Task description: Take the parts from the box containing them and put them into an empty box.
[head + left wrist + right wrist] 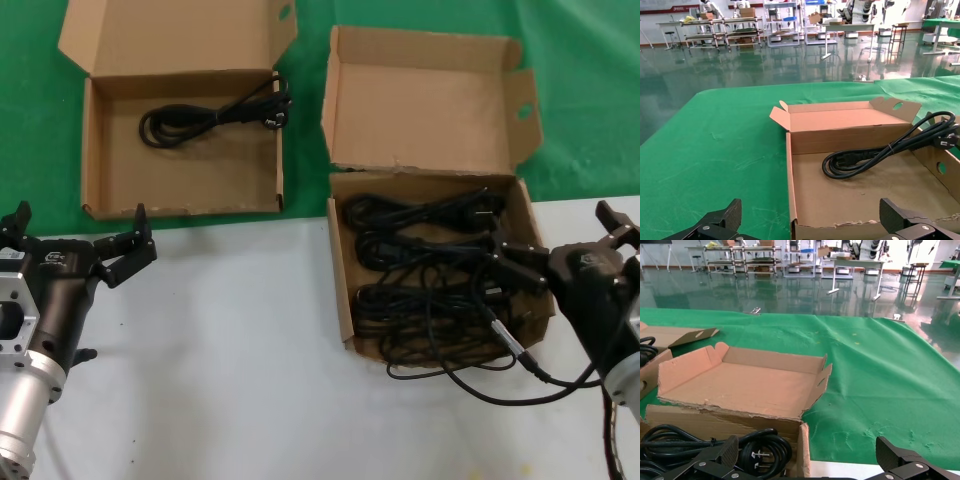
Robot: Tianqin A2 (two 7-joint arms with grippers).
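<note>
The box containing the parts (343,290) stands at the right, its winged lid (425,100) open, and is full of black cords (430,270). My right gripper (565,242) is open at that box's right wall, one finger over the cords and one outside. The right wrist view shows a coiled cord with its plug (757,455) and the box wall (804,450) between the fingers. The other box (100,180), at the far left with a winged lid, holds one cord (210,115). My left gripper (80,225) is open and empty just in front of it. The left wrist view shows that cord (865,157).
Both boxes lie where the green cloth (590,90) meets the white table (220,350). My own cable with a silver connector (505,335) loops on the table before the full box. The left wrist view shows shelves and tables (740,27) far behind.
</note>
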